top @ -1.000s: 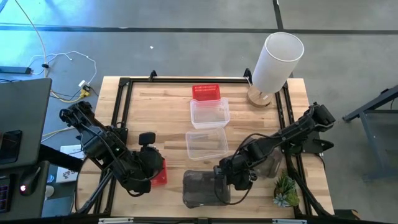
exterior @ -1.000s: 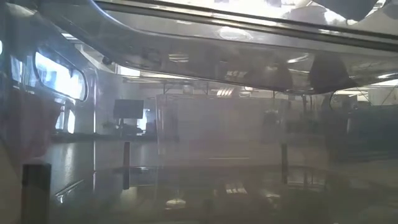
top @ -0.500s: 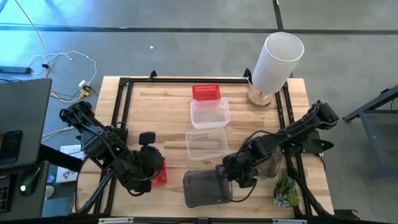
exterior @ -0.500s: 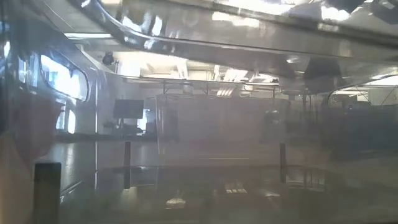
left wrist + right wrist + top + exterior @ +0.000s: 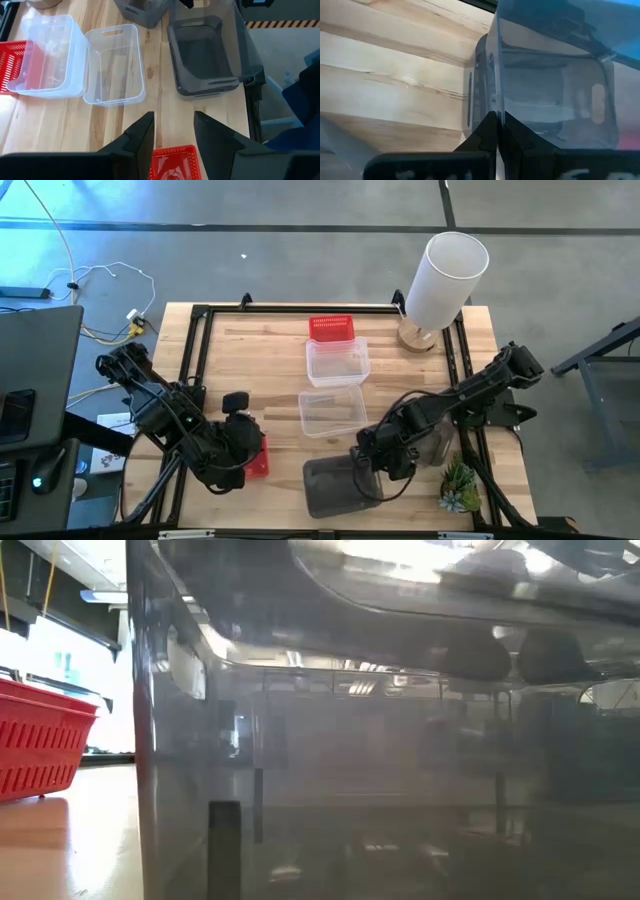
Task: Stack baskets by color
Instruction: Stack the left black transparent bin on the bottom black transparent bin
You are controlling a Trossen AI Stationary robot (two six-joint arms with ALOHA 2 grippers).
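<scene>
My right gripper (image 5: 368, 462) is shut on a dark smoky grey basket (image 5: 340, 485) near the table's front edge. A second dark basket (image 5: 436, 446) sits under the right arm. Two clear baskets (image 5: 337, 362) (image 5: 333, 410) stand in the table's middle, with a red mesh basket (image 5: 331, 328) behind them. At the front left my left gripper (image 5: 172, 132) is open above another red basket (image 5: 172, 162), which lies on the table; I see no contact. My right gripper pinches the dark basket's thin side wall at its rim (image 5: 496, 100), at the end toward the table's right. One finger is inside the basket and one outside. The fingers come slanting down from the right. The basket is tilted, with the held end raised.
A tall white cylinder (image 5: 445, 280) stands at the far right corner. A small green plant (image 5: 460, 485) sits at the front right, close to the held basket. A black frame (image 5: 200, 315) runs around the tabletop. In the low view the held basket (image 5: 400, 740) fills most of the picture.
My right gripper has rolled and shifted a little toward the table's right, taking the dark basket with it. The basket has slid right and tipped further. In the low view that has uncovered the red basket at the left.
</scene>
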